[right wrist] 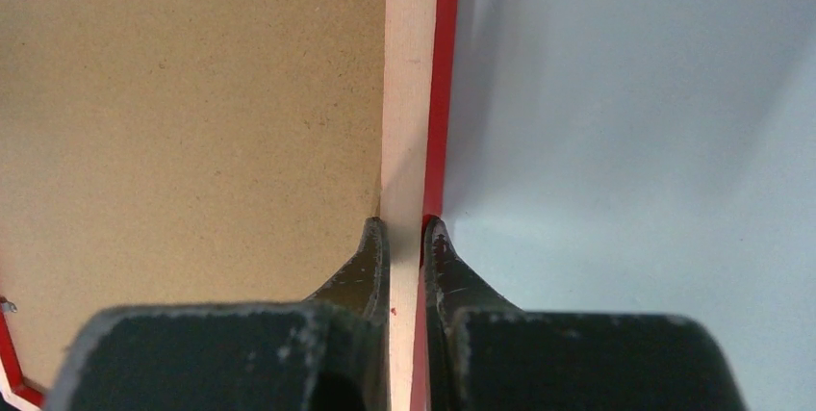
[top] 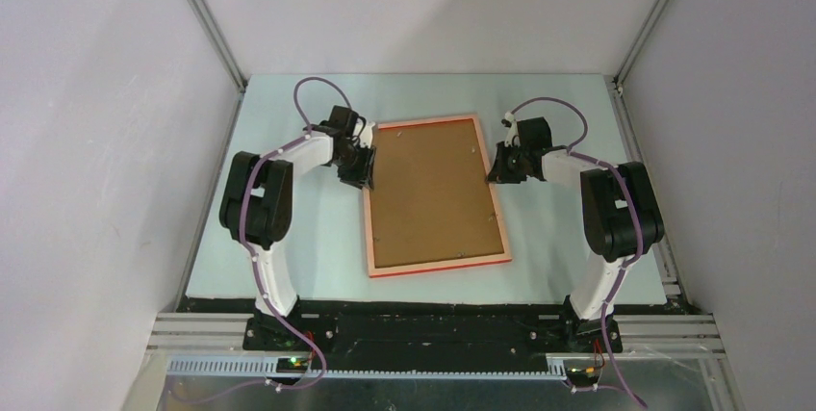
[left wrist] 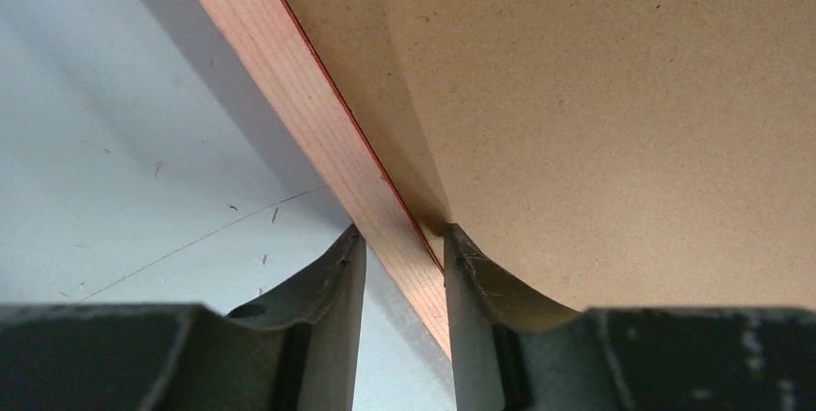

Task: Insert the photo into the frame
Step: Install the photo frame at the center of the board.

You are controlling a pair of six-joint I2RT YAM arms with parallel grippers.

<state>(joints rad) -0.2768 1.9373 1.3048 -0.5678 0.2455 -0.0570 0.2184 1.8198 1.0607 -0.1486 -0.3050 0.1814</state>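
Observation:
The frame [top: 439, 265] lies back side up in the middle of the table, pale wood rails with a red outer edge. The plain brown backing board [top: 433, 190] fills it. The photo is hidden. My left gripper [top: 356, 172] is at the frame's left rail near the far end. In the left wrist view its jaws [left wrist: 399, 238] are closing around the slanting rail [left wrist: 318, 113]. My right gripper [top: 500, 168] is at the right rail. In the right wrist view [right wrist: 405, 228] it is shut tight on the rail [right wrist: 409, 93].
The frame sits on a pale blue-grey mat [top: 289, 257]. Grey walls with metal posts [top: 207, 16] close in the left, right and back sides. Small metal retaining tabs show on the backing board's edges [top: 473, 149].

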